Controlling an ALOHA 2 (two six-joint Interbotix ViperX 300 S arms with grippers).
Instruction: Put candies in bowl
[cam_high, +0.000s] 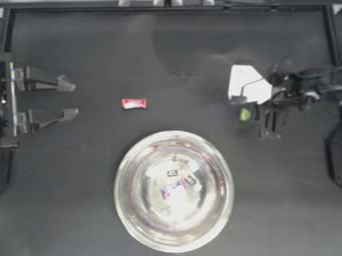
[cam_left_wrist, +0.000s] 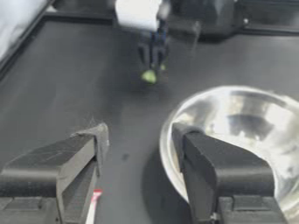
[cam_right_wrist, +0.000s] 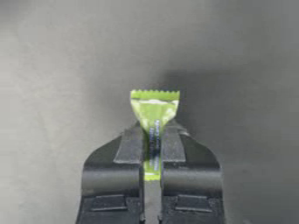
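Right tool (cam_right_wrist: 152, 144) is clamped on the green candy (cam_right_wrist: 154, 109), above the surface beyond the bowl (cam_high: 127, 165). Step in hand: transport. Next move calls for carrying over the bowl, then releasing. Left tool (cam_high: 67, 97), parked, gapes wide.

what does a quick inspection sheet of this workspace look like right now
surface: dark table, bare apart from the items below
job's things: silver bowl near the front middle, holding a purple candy and some pale wrapped ones; red candy lying on the table above the bowl; green candy pinched in the right hand
clutter: nothing seen
grippers: left hand at the left edge, open and holding nothing; right hand at the right side, shut on the green candy
cables: dark cable on the right arm
surroundings: raised rail along the far edge of the table
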